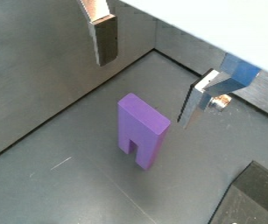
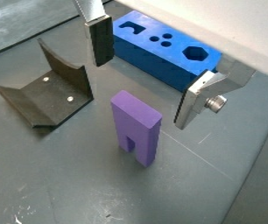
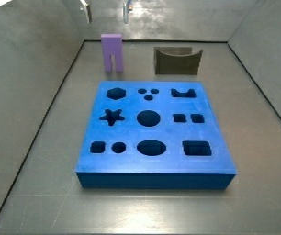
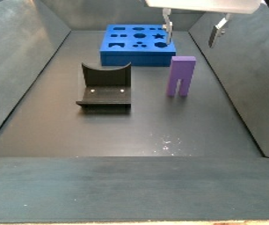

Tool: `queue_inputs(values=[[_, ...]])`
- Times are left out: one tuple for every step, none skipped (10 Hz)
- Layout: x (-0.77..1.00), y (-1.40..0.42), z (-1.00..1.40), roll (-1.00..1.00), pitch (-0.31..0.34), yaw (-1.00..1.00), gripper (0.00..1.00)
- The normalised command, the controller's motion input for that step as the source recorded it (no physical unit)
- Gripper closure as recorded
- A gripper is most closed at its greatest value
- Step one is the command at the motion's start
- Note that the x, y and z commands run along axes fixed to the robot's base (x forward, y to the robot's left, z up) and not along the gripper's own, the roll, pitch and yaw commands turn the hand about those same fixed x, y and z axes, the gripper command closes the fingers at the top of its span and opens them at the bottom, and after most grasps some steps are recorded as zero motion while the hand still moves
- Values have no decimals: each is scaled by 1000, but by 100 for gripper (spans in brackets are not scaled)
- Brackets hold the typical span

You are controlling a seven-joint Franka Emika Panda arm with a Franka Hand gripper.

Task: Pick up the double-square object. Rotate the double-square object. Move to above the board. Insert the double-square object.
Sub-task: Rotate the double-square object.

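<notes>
Here the double-square object [image 2: 137,129] stands below the open hand [image 2: 146,74].

one double-square object [image 4: 183,76], one board [image 3: 151,128], one olive-grey holder [image 4: 103,89], one open claw [image 2: 143,72] above

No readable text, label, brand, number or sign in any view.

- Double-square object [image 2: 136,129]: plain lavender faces, unmarked in both wrist views and both side views.
- Board [image 3: 154,128]: bright blue, only dark shaped cutouts; no lettering.
- Olive-grey holder [image 4: 103,89]: bare surfaces, two small pale dots on its base, not legible as characters.
- Pincer [image 2: 148,73], above the double-square object with its plates spread to either side: silver fingers [image 2: 98,38] with dark pads, no markings that can be made out.
- Grey floor and walls: blank.
</notes>
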Motion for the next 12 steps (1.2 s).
queue_inputs(values=[[0, 0, -1000, 0, 0, 0, 0], [1, 0, -1000, 0, -1, -29, 0], [23, 6, -1000, 9, -30, -33, 0], [29, 11, -1000, 17, -44, -31, 0], [30, 20, -988, 27, -50, -23, 0], [28, 23, -868, 35, -50, -19, 0], [27, 24, -749, 43, -49, -16, 0], [29, 25, -630, 51, -49, -16, 0], [32, 26, -480, 61, -46, -16, 0], [36, 27, -374, 68, -43, -17, 0], [38, 27, -307, 71, -39, -17, 0], [0, 0, 0, 0, 0, 0, 100]])
